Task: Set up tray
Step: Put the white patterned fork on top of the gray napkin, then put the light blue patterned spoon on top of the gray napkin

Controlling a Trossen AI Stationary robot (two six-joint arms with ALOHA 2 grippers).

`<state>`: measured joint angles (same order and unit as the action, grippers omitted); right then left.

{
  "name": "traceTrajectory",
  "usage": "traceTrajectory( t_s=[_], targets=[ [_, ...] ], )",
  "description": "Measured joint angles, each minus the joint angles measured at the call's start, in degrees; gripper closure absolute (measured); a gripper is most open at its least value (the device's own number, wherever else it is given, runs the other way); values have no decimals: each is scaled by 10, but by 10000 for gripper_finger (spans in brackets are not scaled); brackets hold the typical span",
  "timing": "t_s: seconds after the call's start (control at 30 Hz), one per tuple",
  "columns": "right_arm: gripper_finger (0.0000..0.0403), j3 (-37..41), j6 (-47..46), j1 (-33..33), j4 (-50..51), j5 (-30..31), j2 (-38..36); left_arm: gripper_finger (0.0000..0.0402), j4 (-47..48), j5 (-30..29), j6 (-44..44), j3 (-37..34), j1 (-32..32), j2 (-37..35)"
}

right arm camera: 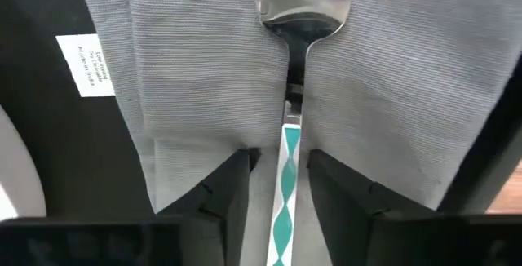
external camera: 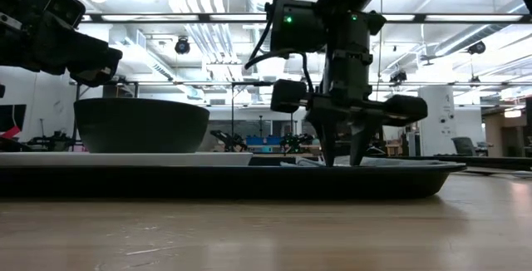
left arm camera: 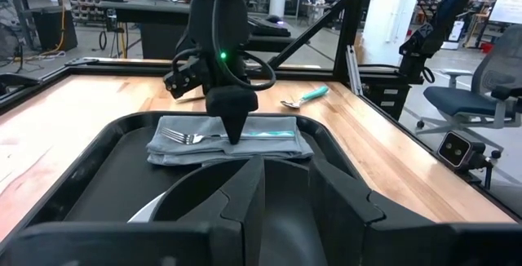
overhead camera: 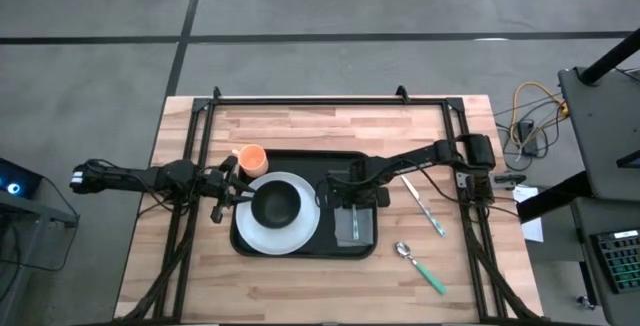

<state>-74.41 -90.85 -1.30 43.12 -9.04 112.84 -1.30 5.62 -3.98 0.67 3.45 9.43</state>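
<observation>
Two arms: both over the tray, mid-counter.
Right hand: down on the grey napkin at the tray's right end, fingers slightly apart, straddling the fork handle, seemingly not clamped.
Fork axis: runs across the arm's reach, tines toward the table's far edge.
Left hand: at the tray's left edge by the bowl on the plate; fingers cannot tell.
Nearer: right arm, clearly.
Outside tray: knife, spoon.
</observation>
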Motion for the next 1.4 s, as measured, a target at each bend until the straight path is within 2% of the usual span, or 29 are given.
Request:
traceTrajectory(
  t_s=[0.17,0.33,0.47,0.63,0.77,1.13,1.4],
  targets=[
    [270,-12,12,0,4,2,-1,322,0,0,0,0,0,0],
    [272,-37,42,0,31,5,-1,322,0,0,0,0,0,0],
    [278,-70,75,-4,82,9,-2,322,0,0,0,0,0,0],
    [282,-121,96,-24,170,57,-2,322,0,0,0,0,0,0],
    [279,-147,114,-39,218,67,-3,322,0,0,0,0,0,0],
    [270,-160,159,-130,244,63,-19,322,0,0,0,0,0,0],
    [273,-157,108,-222,246,64,-58,322,0,0,0,0,0,0]
  ],
)
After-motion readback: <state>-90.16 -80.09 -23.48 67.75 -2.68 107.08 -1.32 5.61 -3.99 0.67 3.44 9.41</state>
